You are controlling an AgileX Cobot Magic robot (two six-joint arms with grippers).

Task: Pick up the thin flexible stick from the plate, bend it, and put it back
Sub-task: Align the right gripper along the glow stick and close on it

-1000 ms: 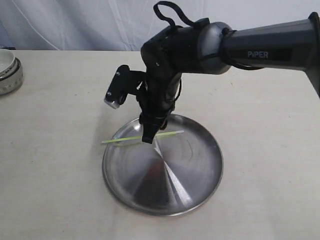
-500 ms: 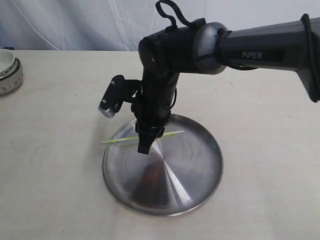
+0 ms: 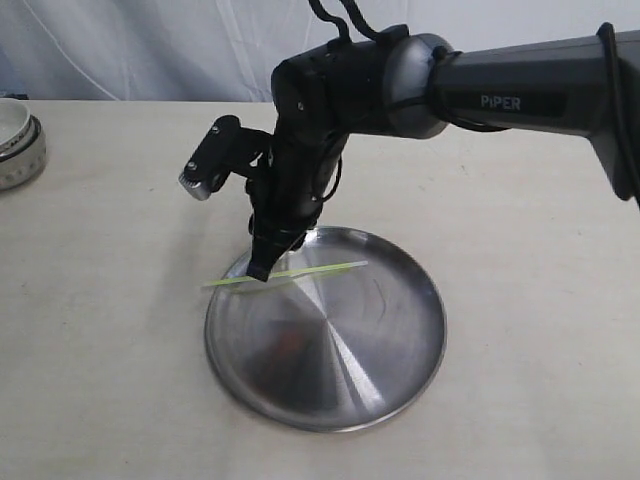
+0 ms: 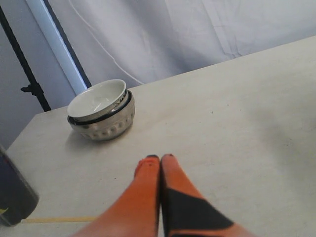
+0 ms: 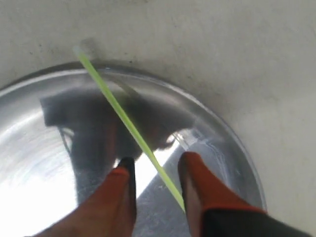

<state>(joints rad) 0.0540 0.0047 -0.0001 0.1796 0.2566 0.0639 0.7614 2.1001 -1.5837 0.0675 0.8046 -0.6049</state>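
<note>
The thin flexible stick [image 3: 320,269], pale yellow-green, lies across the far part of the shiny steel plate [image 3: 380,330], its left end resting over the rim. My right gripper [image 3: 262,268] points down at the stick's left half. In the right wrist view the stick [image 5: 118,106] runs between the orange fingers of the right gripper [image 5: 157,165], which is open; the stick lies close to one finger and nothing is pinched. The plate [image 5: 29,148] mirrors the fingers. My left gripper [image 4: 159,158] is shut on nothing, away from the plate and outside the exterior view.
A white bowl stacked in a metal bowl [image 3: 15,140] stands at the table's far left, also seen as the stacked bowls [image 4: 98,108] ahead of the left gripper. A dark object [image 4: 12,197] sits at that view's edge. A white curtain hangs behind the beige table.
The right gripper has moved left along the stick, from above the plate's middle toward its left rim. The stick and plate have not moved.
</note>
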